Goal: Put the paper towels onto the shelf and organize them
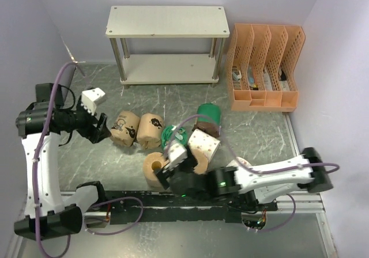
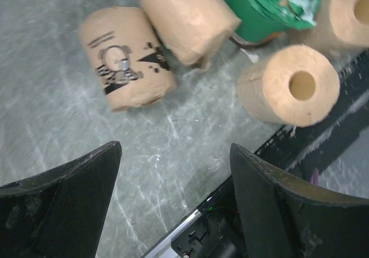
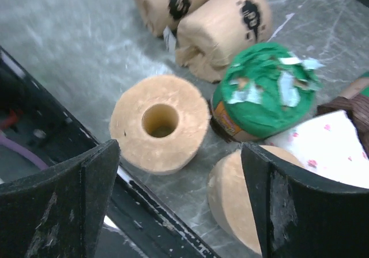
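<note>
**Towels grouped on grey marbled table (image 1: pixel 265 134), both grippers spread**

Nearest the arm bases, the right gripper (image 3: pixel 180 151) hangs with its two black fingers wide apart and nothing between them. It is just above a bare tan roll (image 3: pixel 158 125) that stands on end, core hole up, close to the table's near edge. Beside that sits a second bare tan roll (image 3: pixel 239 194), partly hidden under the arm in the top view. Just beyond are a crumpled green-wrapped roll (image 3: pixel 262 94) on its end and a white roll with pink dots (image 3: pixel 331 148). A green and brown roll (image 1: pixel 207 118) sits behind them. To the left, a tan labelled roll (image 1: pixel 125 128) with dark print lies touching another printed tan roll (image 1: pixel 151 130). The left gripper (image 1: pixel 101 128) sits beside these, fingers likewise spread, holding nothing. Well apart at the far side stands the low two-tier shelf (image 1: pixel 167 22), off-white boards on silver legs. To its right stands an orange perforated file organizer (image 1: pixel 265 68).
</note>
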You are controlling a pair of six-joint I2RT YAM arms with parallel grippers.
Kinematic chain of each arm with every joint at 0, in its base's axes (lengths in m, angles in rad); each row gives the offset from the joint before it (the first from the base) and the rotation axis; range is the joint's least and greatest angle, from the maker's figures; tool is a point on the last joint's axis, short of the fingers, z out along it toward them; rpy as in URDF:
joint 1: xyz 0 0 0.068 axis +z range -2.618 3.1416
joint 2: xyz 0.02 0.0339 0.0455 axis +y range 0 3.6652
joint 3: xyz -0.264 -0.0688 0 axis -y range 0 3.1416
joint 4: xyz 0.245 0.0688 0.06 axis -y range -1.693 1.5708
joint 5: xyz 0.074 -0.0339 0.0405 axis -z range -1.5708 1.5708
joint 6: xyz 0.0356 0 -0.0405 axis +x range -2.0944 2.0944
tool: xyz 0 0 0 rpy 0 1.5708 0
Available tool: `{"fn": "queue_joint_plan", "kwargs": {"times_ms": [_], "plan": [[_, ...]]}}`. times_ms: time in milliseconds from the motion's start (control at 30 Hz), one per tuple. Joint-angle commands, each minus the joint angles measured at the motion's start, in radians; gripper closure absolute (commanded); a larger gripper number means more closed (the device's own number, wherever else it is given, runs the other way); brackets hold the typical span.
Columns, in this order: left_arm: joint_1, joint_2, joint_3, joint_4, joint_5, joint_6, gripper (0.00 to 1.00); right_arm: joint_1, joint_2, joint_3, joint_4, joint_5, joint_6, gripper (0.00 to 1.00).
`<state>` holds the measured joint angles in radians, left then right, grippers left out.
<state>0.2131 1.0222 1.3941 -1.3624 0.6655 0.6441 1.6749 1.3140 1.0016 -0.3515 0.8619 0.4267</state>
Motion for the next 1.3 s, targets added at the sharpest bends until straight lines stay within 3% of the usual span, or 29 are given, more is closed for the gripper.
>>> {"fn": "queue_joint_plan", "kwargs": {"times_ms": [0, 133, 267, 333, 433, 600, 767, 1000, 1267], "plan": [[-0.139, 0.027, -0.041, -0.048, -0.017, 0.168, 0.12, -0.065, -0.265, -0.044, -0.047, 0.141, 0.256, 0.13], [-0.326, 0.028, -0.082, 0.009, -0.085, 0.136, 0.09, -0.170, -0.420, -0.066, -0.139, 0.198, 0.377, 0.13], [-0.558, 0.043, -0.166, 0.151, -0.260, 0.022, 0.05, -0.244, -0.409, 0.010, -0.408, 0.289, 0.604, 0.12], [-0.667, 0.007, -0.178, 0.184, -0.244, -0.009, 0.03, -0.300, -0.381, 0.053, -0.460, 0.279, 0.653, 0.12], [-0.797, -0.053, -0.186, 0.218, -0.185, -0.053, 0.02, -0.414, -0.354, 0.058, -0.441, 0.205, 0.635, 0.10], [-0.928, -0.076, -0.238, 0.263, -0.177, -0.086, 0.02, -0.624, -0.395, -0.088, -0.217, -0.020, 0.516, 0.09], [-1.071, -0.062, -0.344, 0.274, -0.307, -0.064, 0.02, -0.808, -0.352, -0.126, -0.153, -0.198, 0.478, 0.09], [-1.204, -0.054, -0.378, 0.319, -0.538, -0.014, 0.01, -0.925, -0.286, -0.147, -0.088, -0.288, 0.452, 0.09], [-1.342, 0.007, -0.381, 0.318, -0.513, -0.010, 0.00, -0.987, -0.261, -0.186, -0.061, -0.345, 0.463, 0.10]]}}
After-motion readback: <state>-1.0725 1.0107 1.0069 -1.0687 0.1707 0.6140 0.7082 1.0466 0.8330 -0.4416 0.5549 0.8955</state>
